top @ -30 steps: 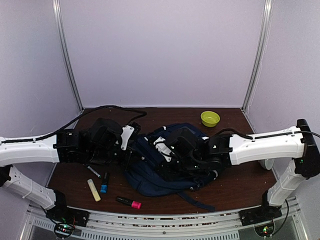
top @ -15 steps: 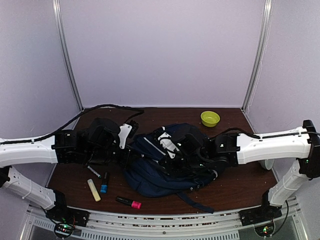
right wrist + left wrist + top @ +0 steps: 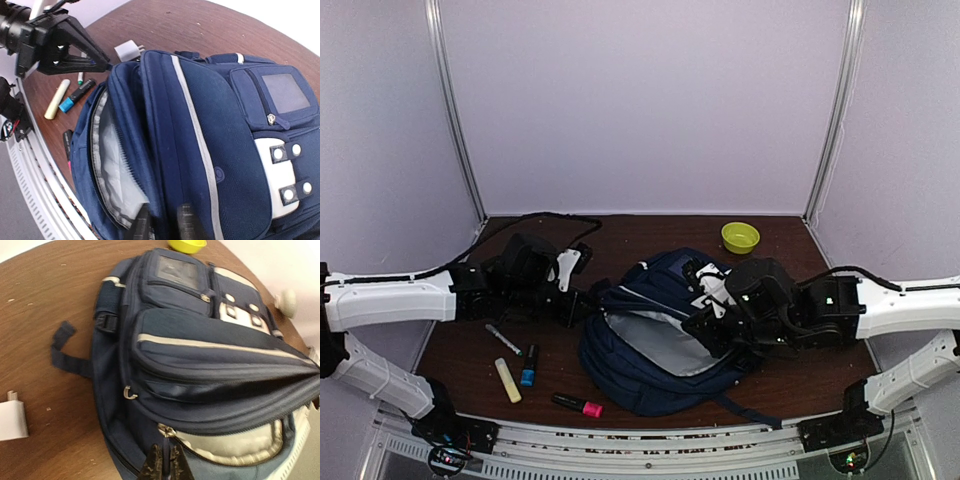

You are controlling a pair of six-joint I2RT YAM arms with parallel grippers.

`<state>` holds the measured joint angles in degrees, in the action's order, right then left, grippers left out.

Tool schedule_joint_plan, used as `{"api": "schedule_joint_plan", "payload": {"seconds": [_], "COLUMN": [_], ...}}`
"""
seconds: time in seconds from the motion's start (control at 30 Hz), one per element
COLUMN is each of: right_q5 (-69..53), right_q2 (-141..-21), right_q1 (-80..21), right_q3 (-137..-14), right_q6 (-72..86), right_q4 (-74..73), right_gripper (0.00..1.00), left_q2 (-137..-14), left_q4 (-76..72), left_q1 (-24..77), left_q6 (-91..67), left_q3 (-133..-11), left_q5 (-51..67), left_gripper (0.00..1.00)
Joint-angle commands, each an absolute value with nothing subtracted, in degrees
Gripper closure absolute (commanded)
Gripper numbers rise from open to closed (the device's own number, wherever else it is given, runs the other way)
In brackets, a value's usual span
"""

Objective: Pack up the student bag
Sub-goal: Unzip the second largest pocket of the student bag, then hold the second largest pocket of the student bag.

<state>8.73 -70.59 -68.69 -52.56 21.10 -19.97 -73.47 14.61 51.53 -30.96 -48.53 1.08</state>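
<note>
The navy student bag lies in the middle of the table with its main compartment open and light grey lining showing. My left gripper is at the bag's left end, shut on the zip pull of the main zip; it shows in the left wrist view. My right gripper is shut on the bag's front panel at the rim of the opening and holds it up. In the right wrist view one finger is inside against the lining, the other outside on the blue fabric.
A yellow bowl stands at the back right. Left of the bag lie a pen, a yellow highlighter, a blue marker and a pink marker. A white charger lies by the left gripper.
My right gripper has drawn the bag's front panel to the right, spreading the main compartment open so the grey lining shows. My left arm has shifted right, still on the zip pull.
</note>
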Motion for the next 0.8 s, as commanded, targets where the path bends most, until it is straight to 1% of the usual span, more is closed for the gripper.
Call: {"api": "schedule_joint_plan", "payload": {"seconds": [0.0, 0.07, 0.13, 0.23, 0.37, 0.53, 0.63, 0.77], "right_q5": [12.56, 12.46, 12.53, 12.9, 14.71, 19.14, 19.51, 19.39], "right_q2": [-69.01, -69.72, -71.2, -75.68, -83.05, -88.58, -89.42, -89.8], "right_q1": [-68.18, -68.58, -68.87, -69.48, -70.46, -70.84, -71.08, -71.27], "right_q3": [-52.78, -53.42, -54.89, -58.92, -65.53, -71.33, -72.48, -72.84], "right_q6": [25.06, 25.51, 25.67, 25.22, 25.05, 26.24, 26.16, 25.93], "right_q4": [-25.02, -25.22, -25.18, -26.18, -29.75, -33.73, -33.82, -33.51], "right_gripper": [0.58, 0.44, 0.36, 0.3, 0.29, 0.34, 0.41, 0.64], "left_q2": [-73.66, -74.25, -74.68, -74.63, -74.15, -72.54, -71.93, -71.1], "left_q4": [4.88, 6.19, 6.62, 6.5, 6.5, 6.5, 6.5, 6.5], "left_q1": [53.67, 54.37, 54.4, 54.53, 54.82, 55.61, 55.76, 55.98], "left_q6": [-26.08, -25.56, -26.01, -27.13, -28.08, -28.19, -28.16, -28.11], "left_q3": [-49.75, -51.36, -52.38, -53.58, -54.6, -53.96, -53.24, -52.7], "left_q5": [13.12, 14.05, 15.0, 16.41, 16.97, 17.05, 17.21, 16.77], "left_gripper": [1.0, 1.0, 1.0, 1.0, 1.0, 1.0, 1.0, 1.0]}}
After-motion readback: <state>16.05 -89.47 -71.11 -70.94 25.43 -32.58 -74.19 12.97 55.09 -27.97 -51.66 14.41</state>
